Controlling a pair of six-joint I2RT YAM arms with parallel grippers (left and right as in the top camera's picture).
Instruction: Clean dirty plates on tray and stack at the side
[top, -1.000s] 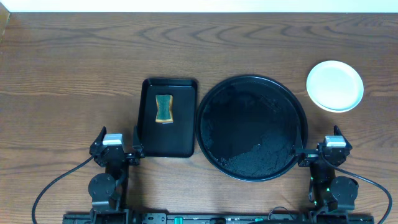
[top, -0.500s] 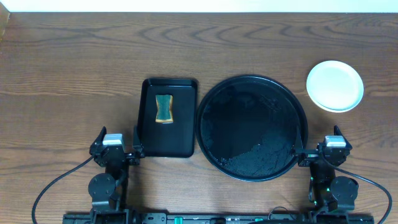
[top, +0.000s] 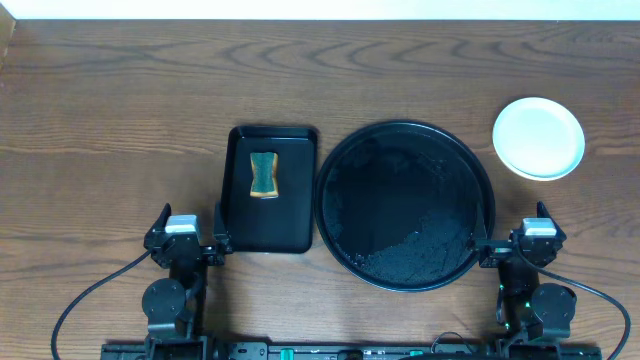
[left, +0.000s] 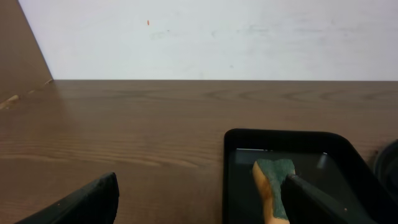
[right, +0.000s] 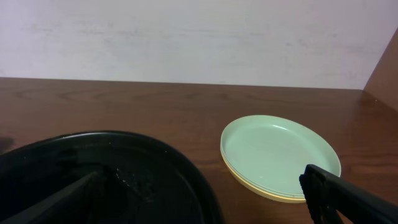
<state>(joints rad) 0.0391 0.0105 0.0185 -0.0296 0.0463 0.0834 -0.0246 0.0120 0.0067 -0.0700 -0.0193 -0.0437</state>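
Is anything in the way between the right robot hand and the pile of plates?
Nothing visible. Only bare table lies between the open right gripper and the plates. The big round tray sits off to the left of that path.

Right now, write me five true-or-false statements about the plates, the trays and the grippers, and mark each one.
1. The plates sit stacked on the table, off the round tray. True.
2. A plate lies on the round tray. False: no plate is on it.
3. The sponge lies in the rectangular tray. True.
4. The right gripper grips a plate. False: it is open and empty.
5. The left gripper is shut on the sponge. False: it is open, apart from the sponge.
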